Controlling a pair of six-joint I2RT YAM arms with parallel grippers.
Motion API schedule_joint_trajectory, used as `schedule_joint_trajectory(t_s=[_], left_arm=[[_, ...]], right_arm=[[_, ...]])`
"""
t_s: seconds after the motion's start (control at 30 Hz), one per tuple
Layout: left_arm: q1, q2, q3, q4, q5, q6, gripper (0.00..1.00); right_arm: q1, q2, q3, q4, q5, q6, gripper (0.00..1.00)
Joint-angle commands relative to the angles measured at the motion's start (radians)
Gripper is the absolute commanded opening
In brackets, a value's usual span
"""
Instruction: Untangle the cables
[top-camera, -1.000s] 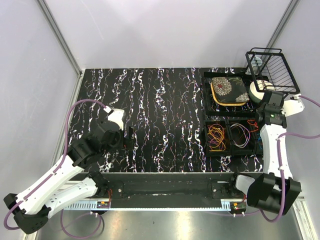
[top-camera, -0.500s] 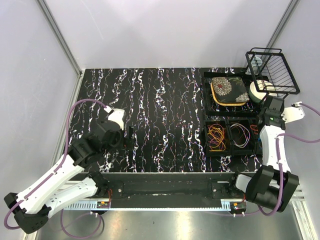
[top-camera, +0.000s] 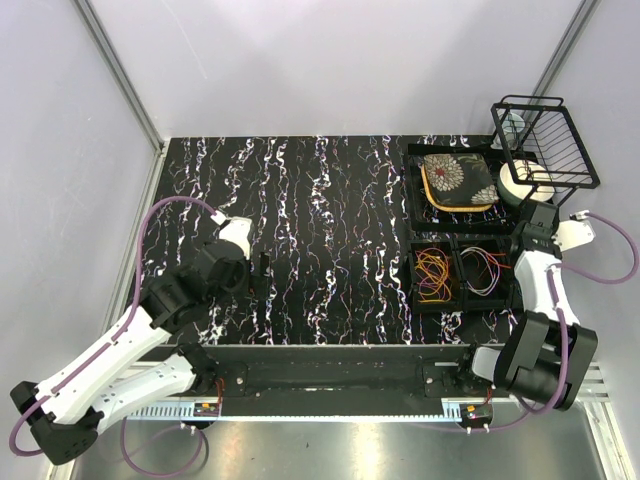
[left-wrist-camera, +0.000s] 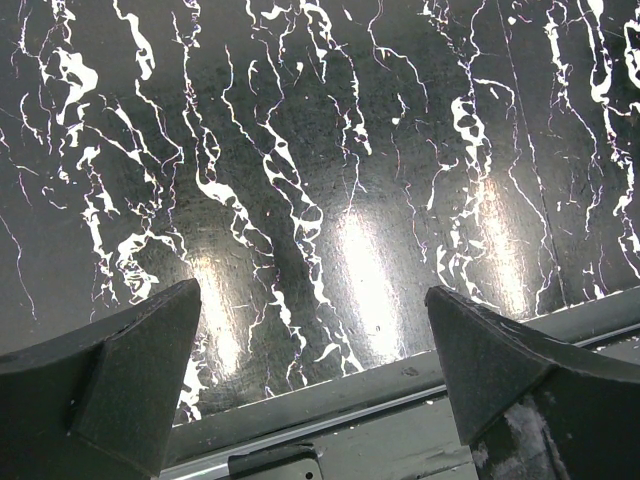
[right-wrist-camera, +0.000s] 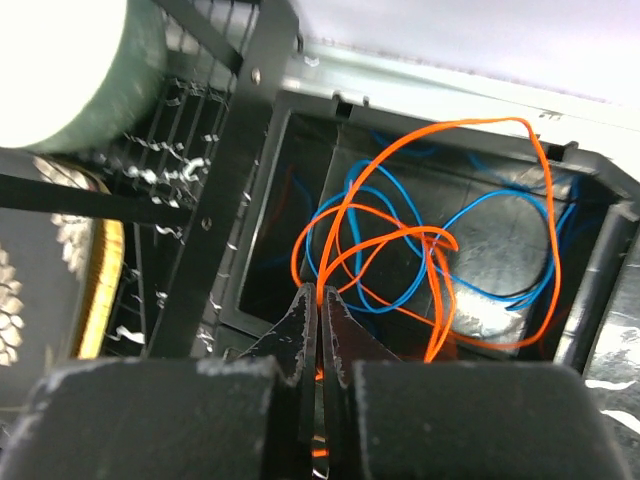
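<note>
In the right wrist view my right gripper (right-wrist-camera: 318, 292) is shut on an orange cable (right-wrist-camera: 482, 122). The orange loops rise from a black bin (right-wrist-camera: 600, 260) where a blue cable (right-wrist-camera: 480, 205) lies tangled with them. From above, that gripper is hidden under its own wrist (top-camera: 540, 228) over the rightmost bin. An orange bundle of cables (top-camera: 433, 275) fills another bin, and pale purple and red cables (top-camera: 482, 270) fill the one beside it. My left gripper (top-camera: 262, 272) stands open and holds nothing; it hangs low over the marbled table (left-wrist-camera: 330, 150), far left of the bins, with its fingers (left-wrist-camera: 120, 380) wide apart.
A black wire basket (top-camera: 545, 140) stands at the back right with a white and green bowl beside it. A flower-patterned pad (top-camera: 458, 180) lies in the tray behind the bins. The table's metal front rail (left-wrist-camera: 400, 400) runs just under my left gripper.
The right arm has folded in toward its base and its wrist has turned, still holding the orange cable. The left arm has barely moved.
</note>
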Motion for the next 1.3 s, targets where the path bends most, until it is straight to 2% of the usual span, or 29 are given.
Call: schedule_joint_trajectory(t_s=[0.0,0.23,0.47,0.5,0.53,0.57,0.6,0.8,0.93,1.07,1.27], left_arm=[[0.002,-0.001,-0.002,0.036,-0.028,-0.007,0.99],[0.003,-0.003,-0.004,0.037,-0.031,-0.007,0.99],[0.003,0.0,-0.002,0.036,-0.029,-0.006,0.99],[0.003,0.002,-0.004,0.034,-0.031,-0.006,0.99],[0.003,0.0,-0.004,0.036,-0.031,-0.007,0.99],[0.003,0.002,-0.002,0.036,-0.031,-0.007,0.99],[0.003,0.0,-0.002,0.037,-0.029,-0.007,0.99],[0.003,0.003,-0.001,0.037,-0.028,-0.006,0.99],[0.003,0.003,-0.001,0.037,-0.026,-0.006,0.99],[0.003,0.005,-0.001,0.037,-0.025,-0.006,0.99],[0.003,0.007,-0.001,0.037,-0.023,-0.004,0.99]], right_arm=[[-0.004,0.04,-0.014,0.061,-0.043,-0.006,0.0],[-0.004,0.063,-0.03,0.07,0.009,0.017,0.0],[-0.006,0.109,-0.034,0.071,-0.042,0.036,0.0],[-0.006,0.106,-0.027,0.071,-0.055,0.027,0.08],[-0.006,0.101,-0.021,0.064,-0.092,0.005,0.33],[-0.006,0.089,0.0,0.061,-0.111,-0.01,0.4],[-0.006,0.078,0.012,0.041,-0.138,-0.021,0.54],[-0.006,-0.046,0.075,0.01,-0.163,-0.067,0.85],[-0.006,-0.086,0.108,-0.031,-0.181,-0.09,0.9],[-0.006,-0.121,0.115,-0.085,-0.213,-0.092,0.89],[-0.006,-0.178,0.022,-0.14,-0.27,-0.053,0.9]])
